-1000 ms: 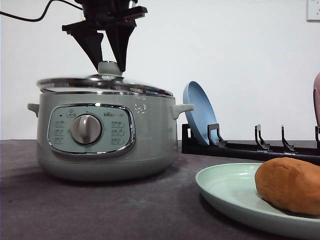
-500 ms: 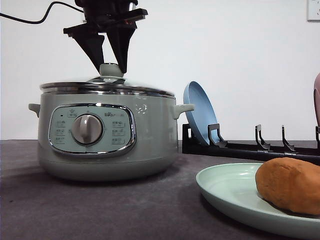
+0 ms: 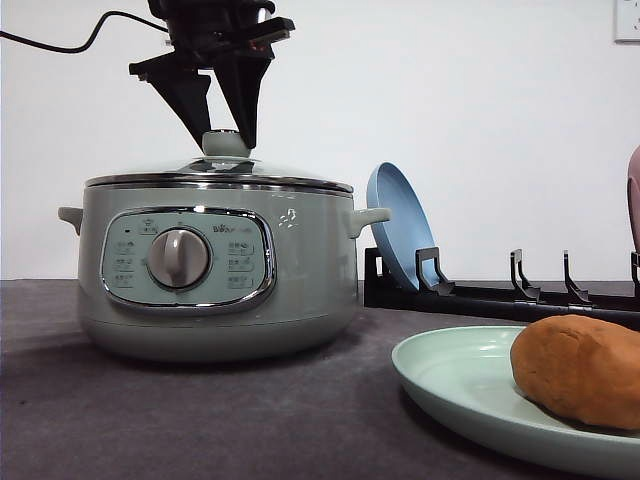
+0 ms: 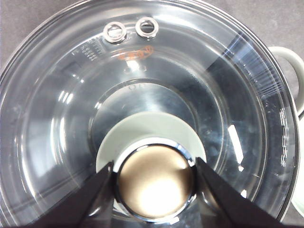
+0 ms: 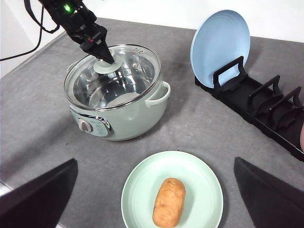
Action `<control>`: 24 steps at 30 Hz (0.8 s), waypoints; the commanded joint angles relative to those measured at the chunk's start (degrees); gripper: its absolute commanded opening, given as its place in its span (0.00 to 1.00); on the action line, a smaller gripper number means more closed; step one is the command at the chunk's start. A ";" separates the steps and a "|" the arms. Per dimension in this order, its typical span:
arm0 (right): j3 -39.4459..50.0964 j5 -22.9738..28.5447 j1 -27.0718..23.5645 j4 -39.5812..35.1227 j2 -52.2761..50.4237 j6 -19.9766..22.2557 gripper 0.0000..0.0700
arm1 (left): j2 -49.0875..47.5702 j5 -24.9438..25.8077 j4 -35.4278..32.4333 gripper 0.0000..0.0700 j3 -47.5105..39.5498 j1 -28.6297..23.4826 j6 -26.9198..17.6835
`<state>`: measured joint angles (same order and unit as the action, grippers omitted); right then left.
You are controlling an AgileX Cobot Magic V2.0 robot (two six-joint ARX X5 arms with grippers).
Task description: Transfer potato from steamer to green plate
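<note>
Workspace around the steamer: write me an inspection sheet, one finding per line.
Surface: dark grey table, no spills seen.
Job's things: potato lies on the green plate; steamer stands closed, glass lid seated on the rim.
Clutter: blue plate stands upright in the end slot of a black dish rack; pink dish at the other end, slots between unfilled.
Grippers: left pincer straddles the lid knob, fingers beside it, contact unclear; right pincer open, above the green plate.
Cables: black cable runs from the left arm toward the left edge.
Surroundings: white wall behind; wall socket at the upper right.
</note>
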<state>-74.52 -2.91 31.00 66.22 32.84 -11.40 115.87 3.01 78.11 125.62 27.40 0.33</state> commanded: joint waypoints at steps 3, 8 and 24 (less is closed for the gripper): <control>-0.81 0.17 0.26 -0.55 0.35 -0.61 0.95 | 1.42 1.22 -0.93 0.00 1.60 0.59 -2.42; -0.81 0.17 0.26 -0.53 0.35 -0.61 0.95 | 1.42 1.22 -0.57 0.00 1.60 0.61 -3.10; -0.81 0.17 0.26 -0.55 0.35 -0.61 0.95 | 1.27 1.55 -1.41 0.66 1.62 0.62 -1.46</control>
<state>-74.52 -2.90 31.00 66.22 32.84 -11.40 115.98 3.53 77.94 125.60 27.38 -0.98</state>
